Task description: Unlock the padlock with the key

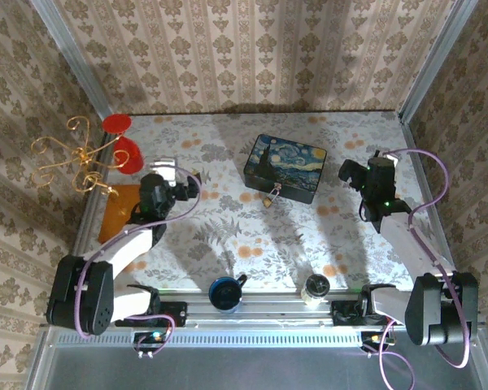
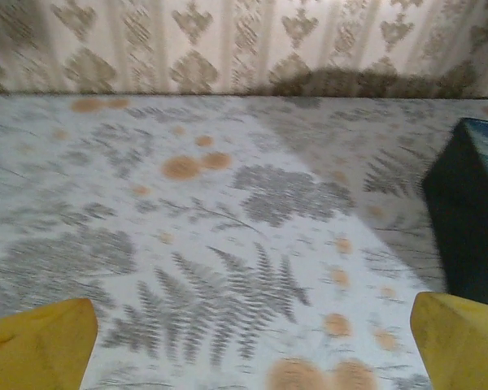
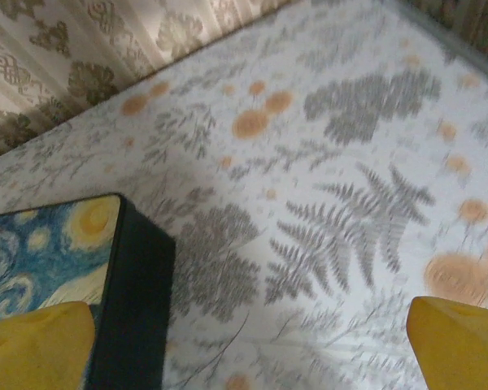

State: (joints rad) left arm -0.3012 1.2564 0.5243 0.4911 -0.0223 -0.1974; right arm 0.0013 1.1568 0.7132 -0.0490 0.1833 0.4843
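Padlock (image 1: 270,197) hangs at the 6 o'clock face of the box (image 1: 285,166). Left gripper (image 2: 250,345) at its 9 o'clock and right gripper (image 3: 248,348) at 3 both gape wide, empty. Likely the approach step: next needs the key, which I cannot make out, picked up.

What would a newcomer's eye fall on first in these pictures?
The dark blue box with its swirling starry painting sits mid-table toward the far side, a tiny brass padlock hanging at its near face. A red goblet and a gold wire ornament stand by the far left corner. On either side of the box, the left fingers and right fingers are spread open.
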